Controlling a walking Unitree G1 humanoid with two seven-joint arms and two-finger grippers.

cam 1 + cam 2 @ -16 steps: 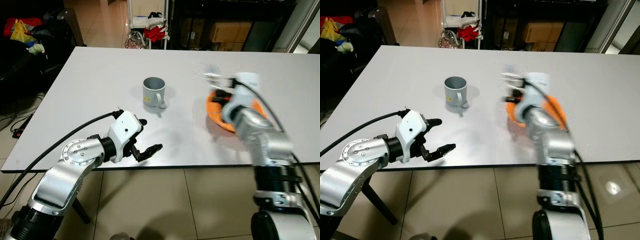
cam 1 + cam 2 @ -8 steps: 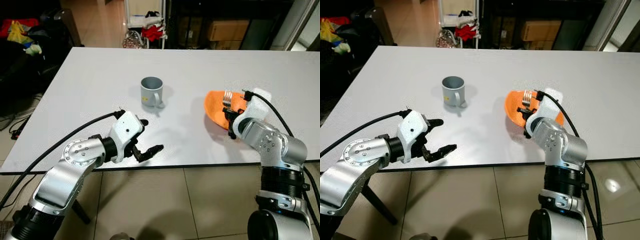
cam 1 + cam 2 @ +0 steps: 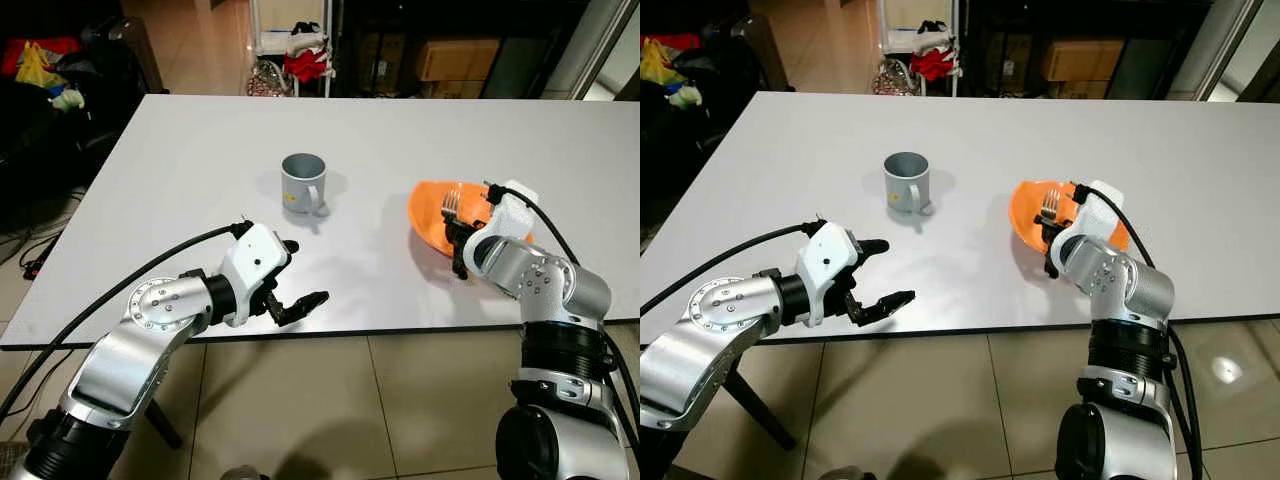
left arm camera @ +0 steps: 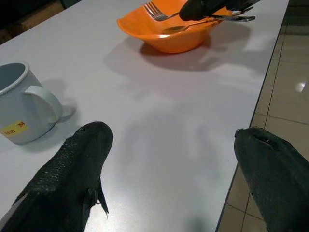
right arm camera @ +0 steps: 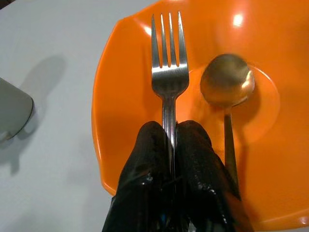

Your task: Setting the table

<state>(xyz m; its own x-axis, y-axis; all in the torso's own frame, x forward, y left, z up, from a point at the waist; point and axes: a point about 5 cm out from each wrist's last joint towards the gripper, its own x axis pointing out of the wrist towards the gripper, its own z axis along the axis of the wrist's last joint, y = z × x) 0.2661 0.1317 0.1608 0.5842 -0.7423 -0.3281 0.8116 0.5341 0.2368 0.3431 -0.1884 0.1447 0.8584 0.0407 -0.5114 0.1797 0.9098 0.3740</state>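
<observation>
Fork handle hidden between right end effector fingers; spoon handle partly behind them. Bowl and mug cut off by edge.

A mug is set mid-table, left of a bowl. A spoon is laid in the bowl; beside it, a fork is held over the bowl.
</observation>
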